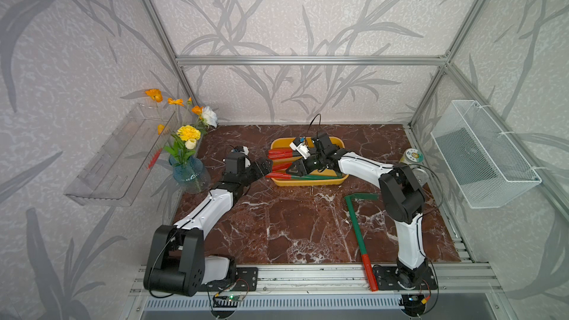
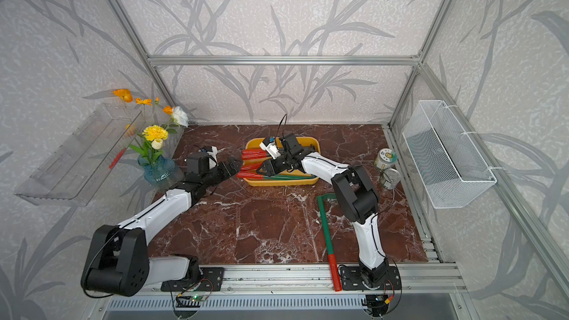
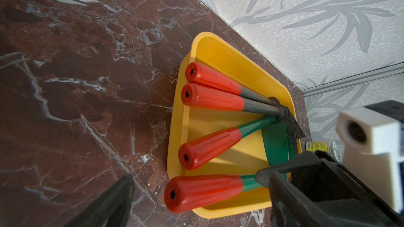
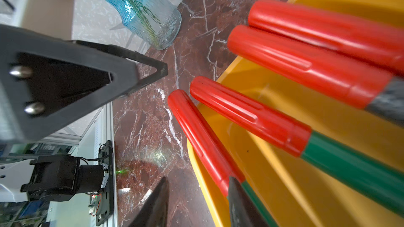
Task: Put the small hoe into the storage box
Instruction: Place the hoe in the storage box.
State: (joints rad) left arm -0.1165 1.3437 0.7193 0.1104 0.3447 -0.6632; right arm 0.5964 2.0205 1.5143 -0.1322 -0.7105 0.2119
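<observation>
Top views are showing five red-handled garden tools (image 1: 278, 153): four are lying in the storage box (image 1: 308, 182), and one long green hoe (image 1: 356, 226) is lying on the counter (image 1: 292, 229), well apart. Two jars (image 1: 412, 155) are sitting near the right wall. The small hoe (image 3: 203, 193), I believe the nearest one, is resting in the box with its red handle crossing the rim. My left arm is reaching low; my left tool (image 1: 266, 165) is standing wide and empty beside the handle ends. My right arm is bending over the box; my right tool (image 1: 294, 168) is hovering narrow at the hoe's green shaft, and I cannot tell whether it is gripping. The hoe's head is hiding beneath it.
</observation>
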